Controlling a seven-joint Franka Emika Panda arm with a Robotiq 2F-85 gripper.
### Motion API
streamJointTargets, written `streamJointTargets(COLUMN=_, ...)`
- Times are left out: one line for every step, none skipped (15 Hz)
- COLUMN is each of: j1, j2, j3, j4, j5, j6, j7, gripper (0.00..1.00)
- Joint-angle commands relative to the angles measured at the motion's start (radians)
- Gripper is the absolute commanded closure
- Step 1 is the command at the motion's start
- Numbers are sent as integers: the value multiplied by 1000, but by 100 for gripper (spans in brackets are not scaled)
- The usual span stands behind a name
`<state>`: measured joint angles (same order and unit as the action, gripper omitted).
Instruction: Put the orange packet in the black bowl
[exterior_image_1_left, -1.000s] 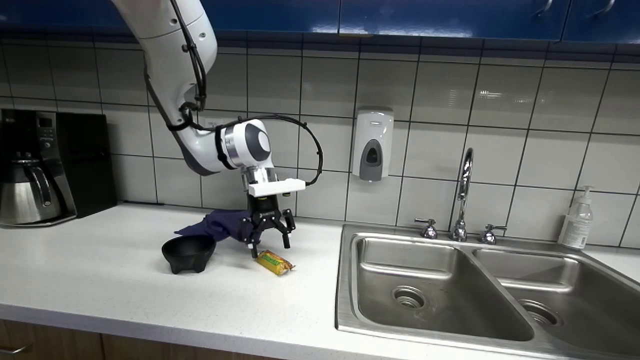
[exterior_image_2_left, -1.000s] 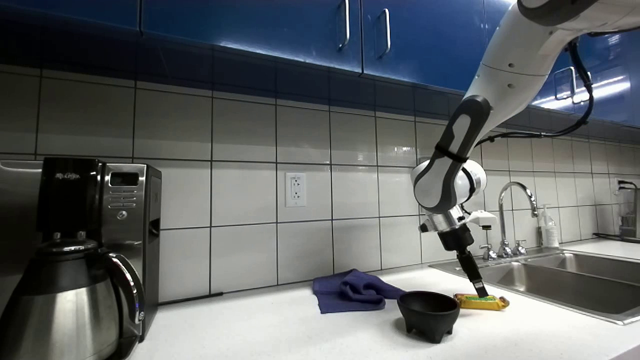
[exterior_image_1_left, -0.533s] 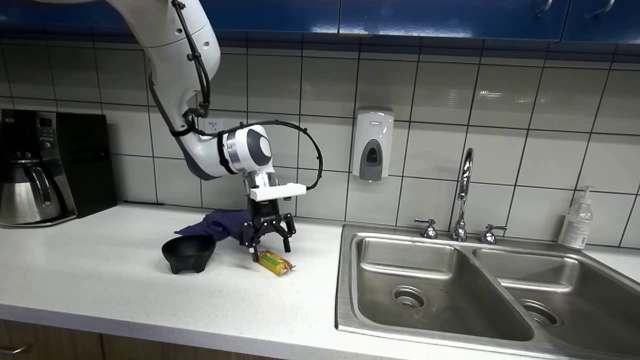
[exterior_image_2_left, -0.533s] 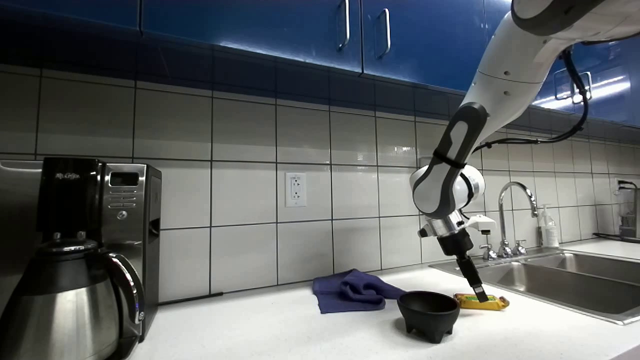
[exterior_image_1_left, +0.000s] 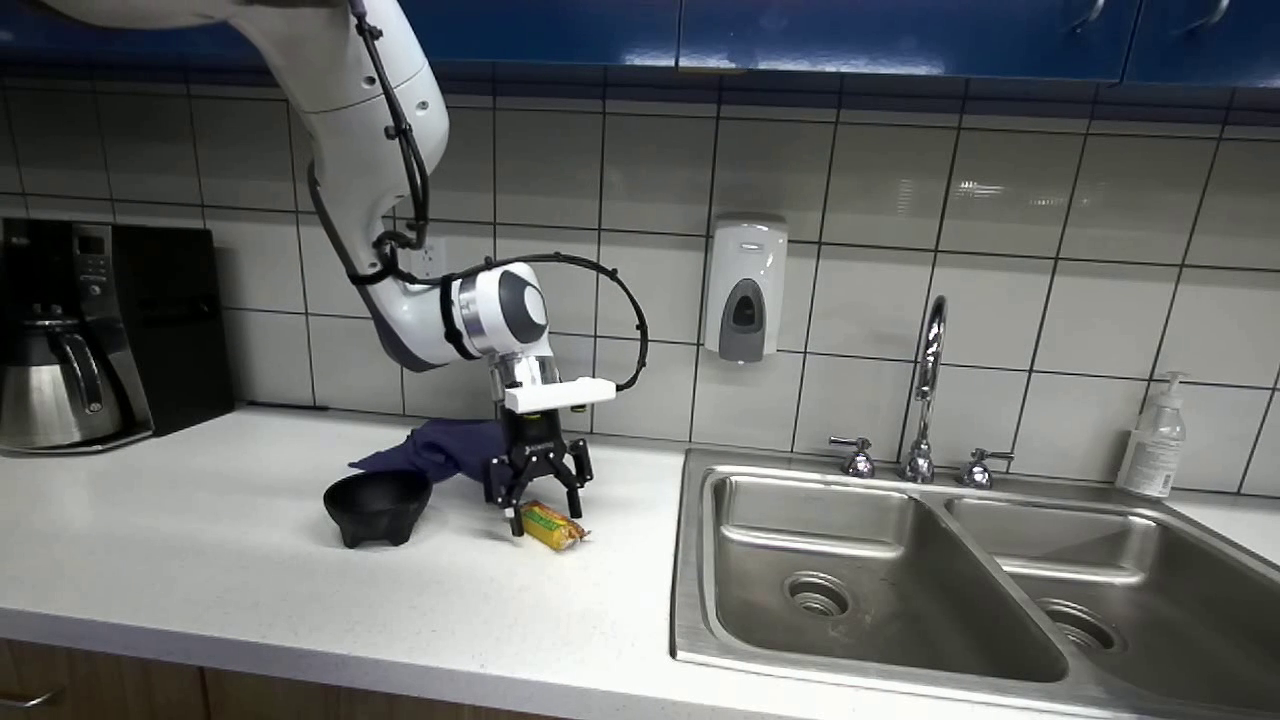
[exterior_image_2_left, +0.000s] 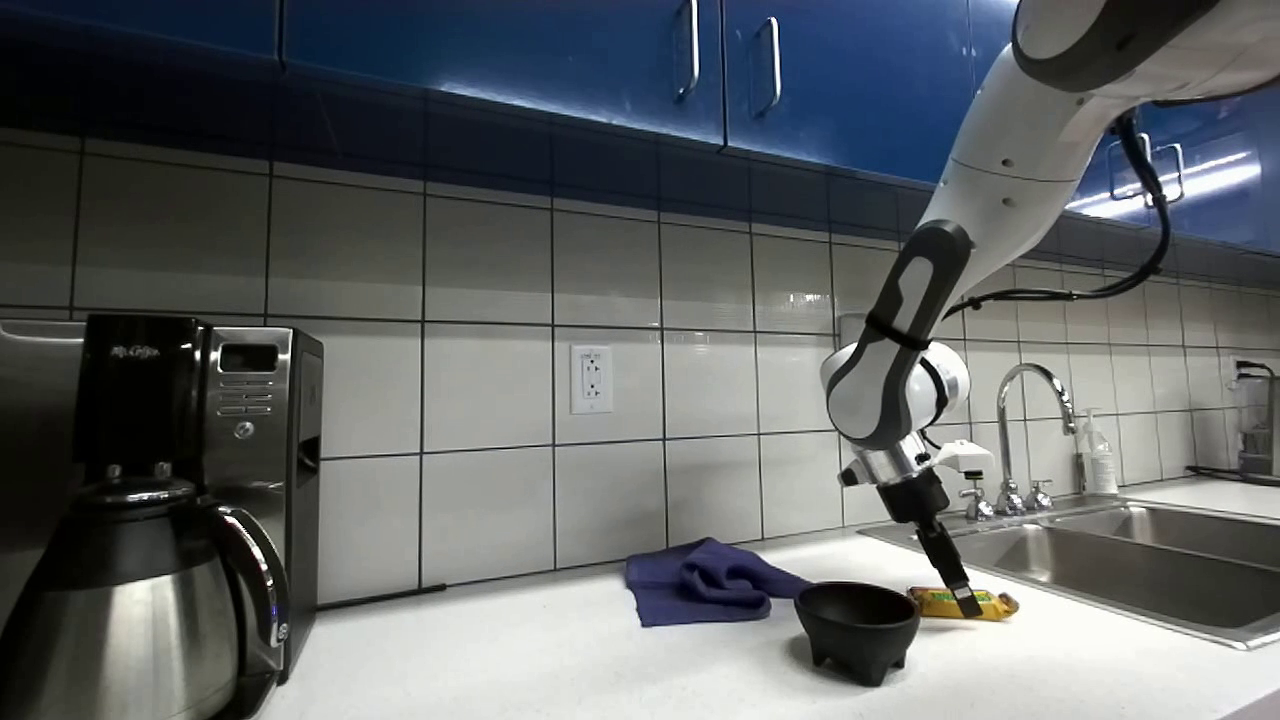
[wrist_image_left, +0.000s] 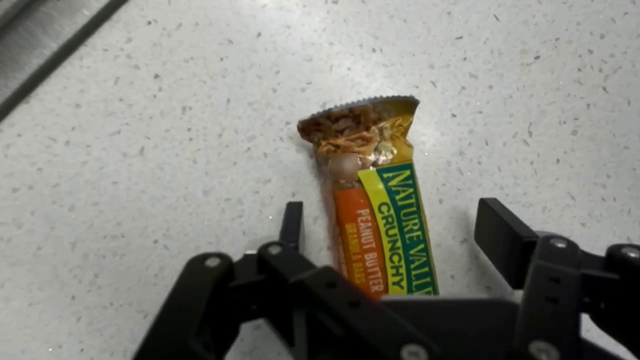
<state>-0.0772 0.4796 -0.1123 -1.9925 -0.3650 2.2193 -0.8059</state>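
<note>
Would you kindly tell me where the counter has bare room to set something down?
A wide patch lies between the coffee maker and black bowl; a narrower one, between the orange packet and sink. Crowded: around bowl, packet, purple cloth and open gripper.

In both exterior views glare streaks the blue wall cabinets (exterior_image_2_left: 850, 90) and shade darkens the tiles (exterior_image_2_left: 487, 255) beneath; in the wrist view, a blurred square mars the granola bar wrapper (wrist_image_left: 385, 225)
</note>
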Motion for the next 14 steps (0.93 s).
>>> streamJointTargets(j1=-27, j2=15, j3=21, j4=32, j5=-22, j6=-20, j7=-21, gripper=42)
streamJointTargets(j1=-28, j2=16, j3=21, j4=33, j5=-22, j6=-20, j7=-21, gripper=49)
streamJointTargets(j1=-29, j2=15, j3=21, j4=33, j5=-23, j6=-18, j7=-22, gripper=58)
streamJointTargets(j1=-29, j2=15, j3=21, j4=33, j5=-23, j6=-17, j7=-22, gripper=65)
streamJointTargets(j1=-30, j2=14, j3=21, j4=33, j5=-22, j6=-17, j7=-23, gripper=73)
streamJointTargets(j1=-31, j2=12, j3=22, j4=33, j5=-20, j6=-17, j7=-25, gripper=81)
streamJointTargets(j1=-31, j2=11, j3=22, j4=32, j5=-20, j6=-17, j7=-24, gripper=82)
streamJointTargets(j1=-31, j2=5, j3=22, j4=26, j5=-21, j6=-15, j7=-24, gripper=82)
streamJointTargets(j1=-31, j2=-7, j3=22, j4=16, j5=-22, j6=-10, j7=-24, gripper=82)
streamJointTargets(j1=-32, j2=-16, j3=23, j4=9, j5=-21, j6=-6, j7=-27, gripper=82)
streamJointTargets(j1=-31, j2=-30, j3=23, j4=-3, j5=-23, j6=0, j7=-26, gripper=82)
streamJointTargets(j1=-30, j2=-46, j3=24, j4=-17, j5=-25, j6=9, j7=-26, gripper=82)
streamJointTargets(j1=-29, j2=-60, j3=24, j4=-27, j5=-27, j6=16, j7=-26, gripper=82)
streamJointTargets(j1=-29, j2=-75, j3=24, j4=-39, j5=-28, j6=25, j7=-26, gripper=82)
